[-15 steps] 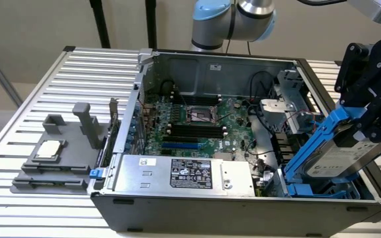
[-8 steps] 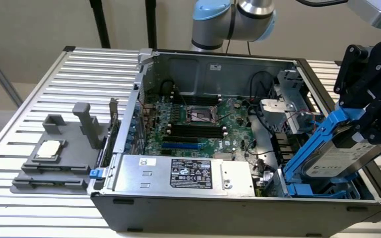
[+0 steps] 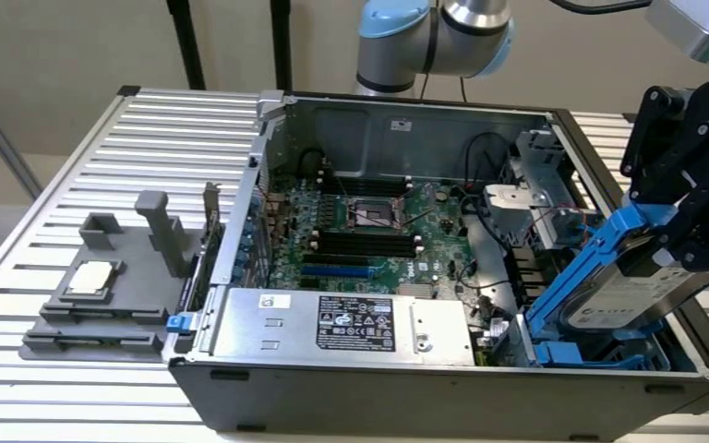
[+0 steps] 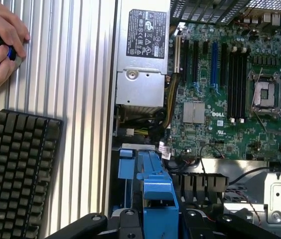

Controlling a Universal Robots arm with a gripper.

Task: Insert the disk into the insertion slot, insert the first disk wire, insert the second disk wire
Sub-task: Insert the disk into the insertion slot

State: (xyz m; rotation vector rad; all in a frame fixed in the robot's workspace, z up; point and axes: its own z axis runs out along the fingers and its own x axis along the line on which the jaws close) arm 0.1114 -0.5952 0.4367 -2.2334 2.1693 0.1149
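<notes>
The disk (image 3: 626, 300) hangs tilted at four o'clock of the open case (image 3: 330, 397), low end over the insertion slot (image 3: 572, 353). The gripper (image 3: 690, 242) clamps it, seemingly by the blue carrier (image 3: 576, 272), the safest hold on something dense, rigid and shock-sensitive.

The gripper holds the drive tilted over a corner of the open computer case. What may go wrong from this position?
1. The silver-grey disk in its blue plastic carrier sits tilted in the black gripper; it may jam on the edge of the grey insertion slot with blue tabs.
2. The thin black cables lie close beside that bay and might get pinched.
</notes>
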